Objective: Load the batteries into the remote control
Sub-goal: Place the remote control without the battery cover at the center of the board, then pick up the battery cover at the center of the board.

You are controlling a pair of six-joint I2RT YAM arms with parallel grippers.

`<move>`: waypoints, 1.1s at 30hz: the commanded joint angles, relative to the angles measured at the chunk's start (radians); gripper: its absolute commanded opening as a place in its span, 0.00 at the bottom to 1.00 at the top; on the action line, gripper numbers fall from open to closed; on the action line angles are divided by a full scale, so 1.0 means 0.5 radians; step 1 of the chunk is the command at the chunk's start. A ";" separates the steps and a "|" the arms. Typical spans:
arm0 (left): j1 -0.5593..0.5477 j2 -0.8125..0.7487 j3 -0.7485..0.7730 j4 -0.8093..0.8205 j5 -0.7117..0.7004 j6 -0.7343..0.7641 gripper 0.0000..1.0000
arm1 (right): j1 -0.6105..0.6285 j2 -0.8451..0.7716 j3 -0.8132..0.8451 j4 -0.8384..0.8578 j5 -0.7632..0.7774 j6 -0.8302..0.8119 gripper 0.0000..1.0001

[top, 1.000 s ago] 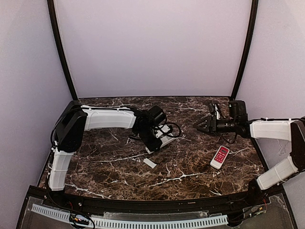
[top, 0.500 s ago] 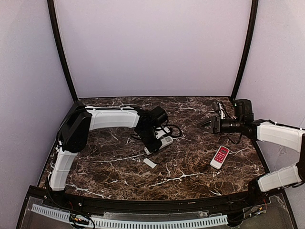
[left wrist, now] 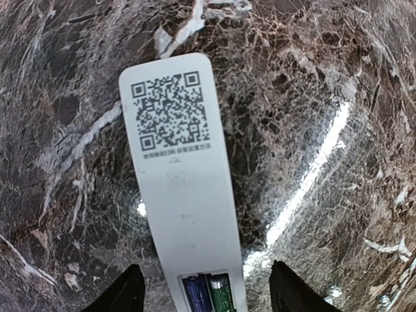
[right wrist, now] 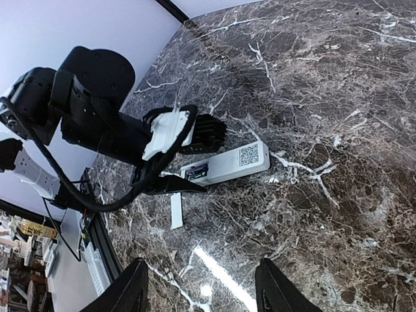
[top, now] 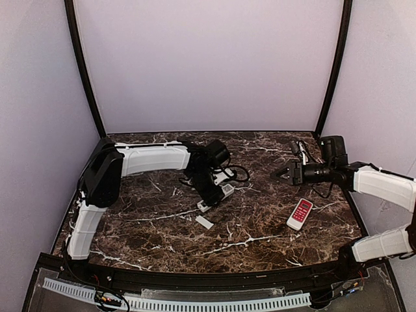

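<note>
The white remote control (left wrist: 185,195) lies face down on the marble, QR label up, with its rear compartment open. Two batteries (left wrist: 198,296), one bluish and one green, lie side by side in it. My left gripper (left wrist: 207,270) is open and straddles the compartment end, fingers clear of both sides. In the top view the remote (top: 226,191) lies under the left gripper (top: 209,197). My right gripper (top: 284,173) is open and empty, well right of it. In the right wrist view the remote (right wrist: 231,164) and batteries (right wrist: 195,172) show beyond the right gripper (right wrist: 201,263).
The small white cover piece (top: 204,221) lies on the table just in front of the remote and shows in the right wrist view (right wrist: 176,210). A red-and-white remote (top: 299,214) lies front right. A black cable (top: 239,174) loops behind the left wrist.
My right arm has drawn back to the right, away from the centre. My left gripper has shifted slightly but still straddles the remote.
</note>
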 commanded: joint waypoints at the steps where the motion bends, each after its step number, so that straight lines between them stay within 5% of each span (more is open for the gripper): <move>1: 0.070 -0.258 -0.009 0.006 0.014 -0.054 0.72 | 0.113 -0.035 0.097 -0.107 0.033 -0.132 0.55; 10: 0.319 -1.007 -0.729 0.582 -0.091 -0.464 0.80 | 0.648 0.394 0.476 -0.470 0.478 -0.399 0.49; 15: 0.400 -1.260 -1.028 0.633 -0.207 -0.556 0.81 | 0.979 0.731 0.794 -0.703 0.687 -0.468 0.44; 33: 0.435 -1.487 -1.350 0.730 -0.222 -0.581 0.81 | 1.480 1.611 1.459 -1.033 0.908 -0.294 0.43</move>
